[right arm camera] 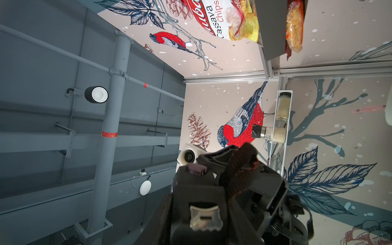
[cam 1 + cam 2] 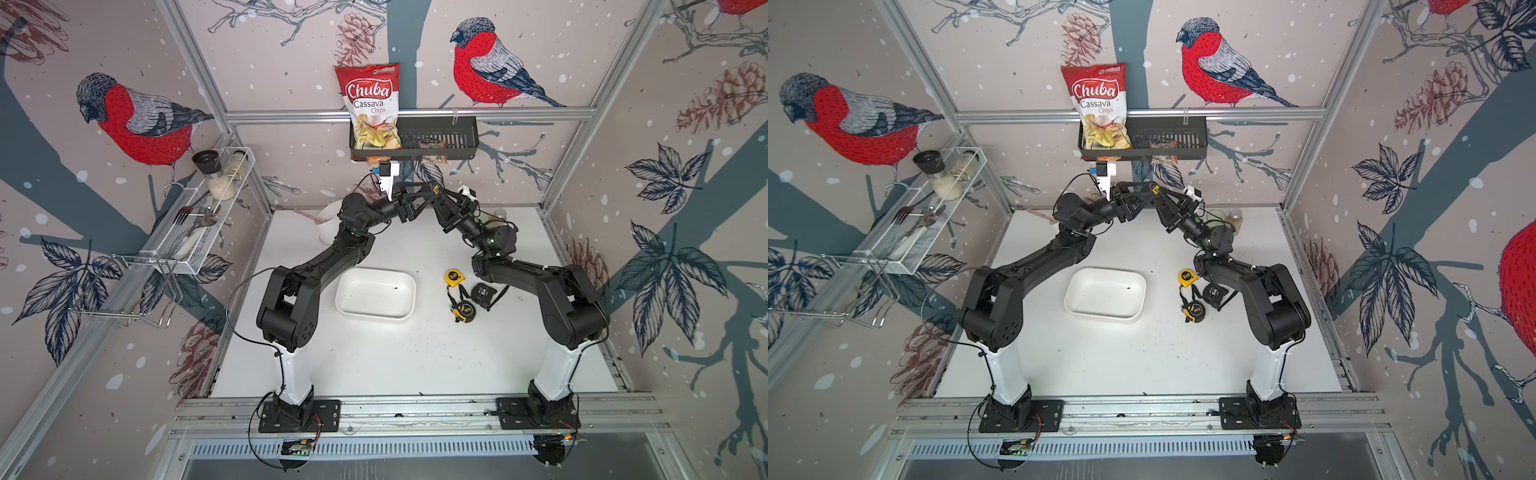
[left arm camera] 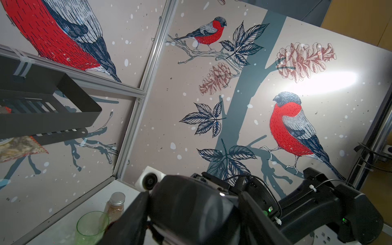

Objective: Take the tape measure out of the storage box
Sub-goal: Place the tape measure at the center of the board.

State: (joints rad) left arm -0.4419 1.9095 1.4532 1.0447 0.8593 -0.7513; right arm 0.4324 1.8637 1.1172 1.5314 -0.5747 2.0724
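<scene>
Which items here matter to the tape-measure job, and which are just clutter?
Job: storage box, empty; yellow tape measure, black tape measure and black-and-yellow tape measure beside it; raised tape measure, held aloft at the back.
Clutter: chips bag, black basket, wire rack, green cup, spice jar.

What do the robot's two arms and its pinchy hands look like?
The left arm and right arm are chunky black jointed segments on white columns, bolted to black base plates. Black cables loop alongside, and green lights glow at joints. The left gripper and right gripper are black, each with a white camera.
</scene>
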